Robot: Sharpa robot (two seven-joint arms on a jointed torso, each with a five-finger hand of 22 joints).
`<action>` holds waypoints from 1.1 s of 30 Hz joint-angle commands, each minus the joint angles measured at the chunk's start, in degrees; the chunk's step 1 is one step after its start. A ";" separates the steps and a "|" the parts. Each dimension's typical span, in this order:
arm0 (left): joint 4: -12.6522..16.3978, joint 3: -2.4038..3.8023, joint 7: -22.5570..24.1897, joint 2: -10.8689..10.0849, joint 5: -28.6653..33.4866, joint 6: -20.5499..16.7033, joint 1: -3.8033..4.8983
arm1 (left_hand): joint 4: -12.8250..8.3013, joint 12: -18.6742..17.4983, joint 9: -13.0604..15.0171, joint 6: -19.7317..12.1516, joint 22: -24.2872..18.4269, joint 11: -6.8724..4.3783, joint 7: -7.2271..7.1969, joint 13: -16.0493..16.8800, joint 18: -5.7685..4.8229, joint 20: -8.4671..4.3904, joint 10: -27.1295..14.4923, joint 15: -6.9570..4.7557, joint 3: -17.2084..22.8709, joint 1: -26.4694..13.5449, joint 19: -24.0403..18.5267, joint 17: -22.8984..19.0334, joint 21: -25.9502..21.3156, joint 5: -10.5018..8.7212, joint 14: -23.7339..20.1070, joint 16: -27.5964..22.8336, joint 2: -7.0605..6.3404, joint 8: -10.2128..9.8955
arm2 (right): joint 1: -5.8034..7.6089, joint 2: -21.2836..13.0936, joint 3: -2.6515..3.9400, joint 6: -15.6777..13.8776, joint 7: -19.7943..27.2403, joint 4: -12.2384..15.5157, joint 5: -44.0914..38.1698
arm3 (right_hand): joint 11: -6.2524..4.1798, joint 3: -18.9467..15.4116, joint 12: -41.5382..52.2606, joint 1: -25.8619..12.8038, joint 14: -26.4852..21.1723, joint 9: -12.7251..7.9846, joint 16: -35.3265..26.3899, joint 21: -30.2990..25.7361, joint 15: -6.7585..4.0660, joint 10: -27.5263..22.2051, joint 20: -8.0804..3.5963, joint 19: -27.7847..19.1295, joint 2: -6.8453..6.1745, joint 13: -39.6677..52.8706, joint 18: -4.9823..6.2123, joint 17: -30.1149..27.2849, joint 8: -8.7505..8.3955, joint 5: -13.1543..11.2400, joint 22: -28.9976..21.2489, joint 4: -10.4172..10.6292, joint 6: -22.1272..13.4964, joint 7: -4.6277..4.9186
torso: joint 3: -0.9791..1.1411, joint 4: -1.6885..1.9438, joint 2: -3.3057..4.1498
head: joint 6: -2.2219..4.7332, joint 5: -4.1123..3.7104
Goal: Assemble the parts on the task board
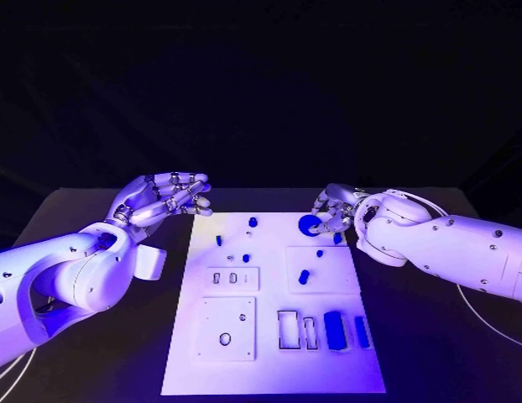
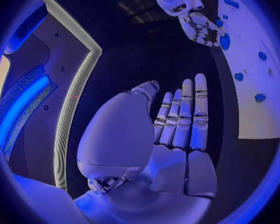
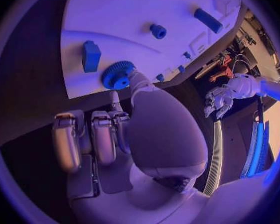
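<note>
The white task board lies in the middle of the black table. My right hand is at the board's far right corner and pinches a blue gear between thumb and a fingertip, low over the board's edge; its other fingers are curled in. The right wrist view has the gear at the thumb tip, beside a blue block and a small blue cylinder. My left hand hovers off the board's far left corner, holding nothing, with its fingers partly bent.
Several small blue parts dot the far half of the board. Two long blue blocks stand next to empty slots at the near right. A cable runs across the table under my right arm.
</note>
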 commanded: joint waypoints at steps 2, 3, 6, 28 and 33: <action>-0.03 0.04 0.25 0.19 -0.24 1.12 0.06 | 0.06 -0.19 0.06 0.18 0.09 0.10 1.33 -0.07 0.45 -0.07 0.31 0.02 0.44 0.21 -0.47 0.09 0.27 0.08 -0.53 0.33 -0.09 -0.08 | -0.05 0.47 0.01 0.77 -0.20 -0.26 -0.66 | 0.20 0.50 0.18 -0.01 5.97 0.09 0.21 0.06 0.25 5.25 0.44 5.58 0.93 14.14 -1.02 15.07 0.38 0.24 14.32 0.01 0.50 0.09 | 0.06 -0.02 0.05 | -0.06 0.03; -0.04 0.04 0.25 0.20 -0.24 1.13 0.06 | 0.06 -0.19 0.06 0.18 0.09 0.10 1.33 -0.07 0.45 -0.07 0.31 0.02 0.44 0.21 -0.47 0.09 0.27 0.08 -0.53 0.33 -0.09 -0.08 | -0.05 0.56 0.01 0.86 -0.11 -0.30 -0.59 | 0.18 0.59 0.17 -0.05 5.97 0.11 0.21 0.08 0.24 5.24 0.44 5.59 1.08 14.13 -1.02 15.07 0.42 0.24 14.34 0.01 0.58 0.07 | 0.06 -0.03 0.03 | -0.07 0.03; -0.05 0.04 0.24 0.20 -0.24 1.13 0.06 | 0.06 -0.19 0.06 0.18 0.09 0.10 1.33 -0.07 0.45 -0.07 0.31 0.02 0.44 0.21 -0.47 0.09 0.27 0.08 -0.53 0.33 -0.09 -0.08 | -0.05 0.72 0.00 1.01 0.09 -0.30 -0.41 | 0.10 1.01 0.24 -0.01 5.97 0.18 0.21 0.09 0.18 5.32 0.40 5.59 1.57 14.23 -1.02 15.07 0.62 0.29 14.35 -0.06 1.01 -0.03 | 0.02 -0.01 -0.01 | -0.10 0.02; 0.09 0.04 -0.06 -0.04 -0.24 1.13 0.07 | 0.07 -0.25 0.08 0.16 0.22 0.11 1.33 -0.08 0.42 -0.07 0.32 0.04 0.49 0.11 -0.62 0.24 0.47 0.07 -0.67 0.33 -0.16 -0.10 | -0.25 0.82 -0.26 4.77 -1.50 0.19 -4.74 | -0.26 2.72 -0.06 1.22 5.97 -0.19 0.21 0.10 -0.20 5.02 -0.01 5.60 -0.24 13.88 -1.03 15.07 0.30 -0.41 14.39 -0.37 2.05 -0.36 | 0.05 0.05 0.01 | -0.35 -0.02; 0.13 0.04 -0.10 -0.11 -0.24 1.11 0.07 | 0.08 -0.27 0.09 0.14 0.27 0.12 1.35 -0.08 0.41 -0.06 0.31 0.06 0.51 0.07 -0.70 0.29 0.53 0.06 -0.75 0.32 -0.19 -0.12 | -0.36 0.44 -0.28 4.13 -1.05 0.72 -4.91 | 0.10 1.76 -0.48 0.30 5.97 -0.47 0.21 -0.01 0.10 4.58 0.22 5.52 -1.41 13.35 -1.00 15.07 -0.57 -0.53 14.27 -0.07 0.58 0.02 | 0.09 -0.04 0.00 | -0.31 -0.04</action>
